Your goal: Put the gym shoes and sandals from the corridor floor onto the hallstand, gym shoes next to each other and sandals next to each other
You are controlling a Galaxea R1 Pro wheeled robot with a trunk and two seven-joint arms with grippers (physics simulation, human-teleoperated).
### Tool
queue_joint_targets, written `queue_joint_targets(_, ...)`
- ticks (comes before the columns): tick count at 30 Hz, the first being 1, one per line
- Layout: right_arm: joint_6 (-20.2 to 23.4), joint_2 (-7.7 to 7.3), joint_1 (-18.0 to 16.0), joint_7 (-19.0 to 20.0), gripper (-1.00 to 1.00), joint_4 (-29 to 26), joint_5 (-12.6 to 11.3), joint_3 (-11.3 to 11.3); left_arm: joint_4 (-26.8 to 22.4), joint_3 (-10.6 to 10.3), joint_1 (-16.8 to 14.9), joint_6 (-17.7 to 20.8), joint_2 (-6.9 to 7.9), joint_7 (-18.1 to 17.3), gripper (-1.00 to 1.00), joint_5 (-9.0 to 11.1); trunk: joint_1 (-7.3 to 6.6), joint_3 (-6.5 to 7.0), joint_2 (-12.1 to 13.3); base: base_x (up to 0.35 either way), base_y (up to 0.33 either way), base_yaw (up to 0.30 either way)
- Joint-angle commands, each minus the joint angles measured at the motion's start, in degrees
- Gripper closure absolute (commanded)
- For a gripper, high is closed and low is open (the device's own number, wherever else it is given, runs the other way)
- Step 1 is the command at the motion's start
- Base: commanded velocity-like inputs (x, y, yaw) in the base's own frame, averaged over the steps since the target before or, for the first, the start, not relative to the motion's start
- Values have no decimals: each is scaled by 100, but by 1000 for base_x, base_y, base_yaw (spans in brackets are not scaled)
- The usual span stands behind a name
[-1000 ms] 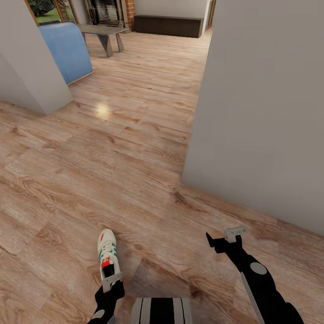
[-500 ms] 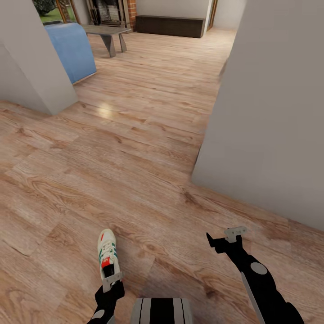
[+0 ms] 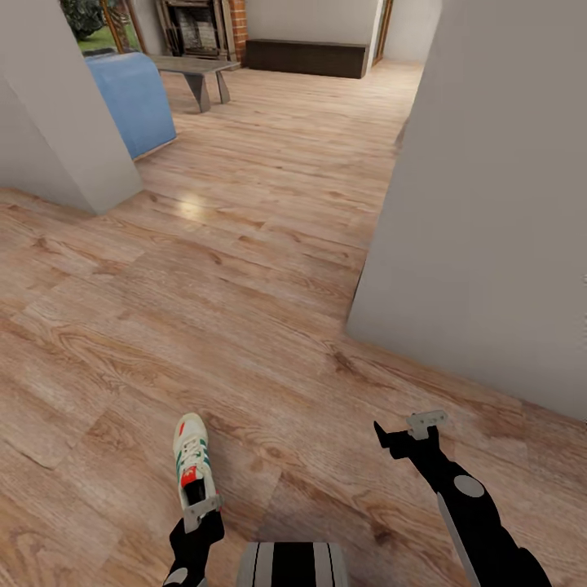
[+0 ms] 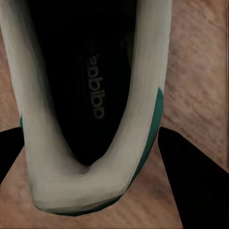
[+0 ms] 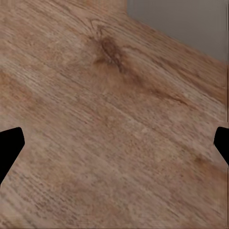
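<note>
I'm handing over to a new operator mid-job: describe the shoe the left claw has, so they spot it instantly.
Start at the grey wall on the right, then drop across the wood-plank corridor floor to the robot's left claw. The gym shoe is held there by its heel, toe pointing away: white, laced, green side stripes, red-orange tongue label.

White gym shoe (image 3: 193, 462) with green stripes, red tongue label, toe pointing away, above the corridor floor (image 3: 244, 285)
</note>
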Motion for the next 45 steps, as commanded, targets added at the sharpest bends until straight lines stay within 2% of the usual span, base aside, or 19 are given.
queue_joint_targets(1, 26, 2, -2, 44, -100, -7, 61, -10, 4, -4, -1, -20, -1, 5, 100, 39, -3, 28, 0, 0, 0, -58)
queue_joint_targets(5, -19, -5, 20, 44, -100, 233, 76, -15, 4, -66, 7, -25, 55, 7, 100, -53, -13, 153, 6, 0, 0, -61)
queue_joint_targets(8, -53, -10, 60, 42, -100, 419, 78, -24, 4, -75, 41, -24, 211, 7, 100, -112, -21, 246, 10, 0, 0, -61)
queue_joint_targets(9, -185, -11, 115, 38, -100, 609, 78, -44, 5, -79, 64, -24, 352, 1, 100, -138, -24, 277, 11, 0, 0, -61)
queue_joint_targets(10, -285, -11, 143, 36, -100, 725, 78, -58, 9, -81, 74, -24, 424, -1, 100, -150, -26, 308, 12, 0, 0, -61)
queue_joint_targets(11, -575, -12, 192, 35, -100, 994, 78, -94, 13, -84, 99, -27, 557, -5, 100, -171, -29, 339, 14, 0, 0, -61)
queue_joint_targets(12, -739, -12, 209, 35, -100, 1133, 78, -114, 15, -86, 123, -28, 615, -7, 100, -178, -32, 370, 15, 0, 0, -61)
queue_joint_targets(14, -1385, -13, 261, 32, -100, 1695, 78, -177, 9, -83, 306, -47, 786, -22, 100, -186, -37, 433, 18, 0, 0, -61)
queue_joint_targets(18, -2090, -16, 306, 26, -100, 2485, 77, -251, -22, -82, 595, -216, 963, -86, 100, -183, -47, 557, 23, 0, 0, -61)
queue_joint_targets(20, -2323, -19, 314, 24, -100, 2803, 73, -315, -47, -82, 704, -427, 1000, -106, 100, -180, -52, 619, 26, 0, 0, -61)
queue_joint_targets(22, -2725, -19, 347, 26, -100, 3347, 70, -588, -71, -81, 893, -722, 1009, -121, 100, -185, -57, 682, 28, 0, 0, -61)
queue_joint_targets(24, -2931, -18, 361, 26, -100, 3616, 70, -728, -77, -81, 954, -780, 1011, -124, 100, -184, -62, 744, 31, 0, 0, -61)
queue_joint_targets(29, -3460, -24, 377, 21, -100, 4164, 70, -921, -55, -81, 1051, -836, 1019, -126, 100, -181, -75, 900, 38, 0, 0, -61)
queue_joint_targets(33, -3760, -54, 383, -13, -100, 4618, 65, -969, -63, -77, 1130, -846, 995, -126, 100, -181, -86, 1024, 43, 0, 0, -61)
queue_joint_targets(37, -3869, -60, 384, -91, -100, 4866, 55, -982, -55, -72, 1164, -844, 982, -127, 100, -181, -96, 1149, 48, 0, 0, -61)
queue_joint_targets(45, -3901, -59, 385, -130, -100, 4952, 52, -986, -36, -71, 1172, -842, 978, -127, 100, -181, -117, 1398, 59, 0, 0, -61)
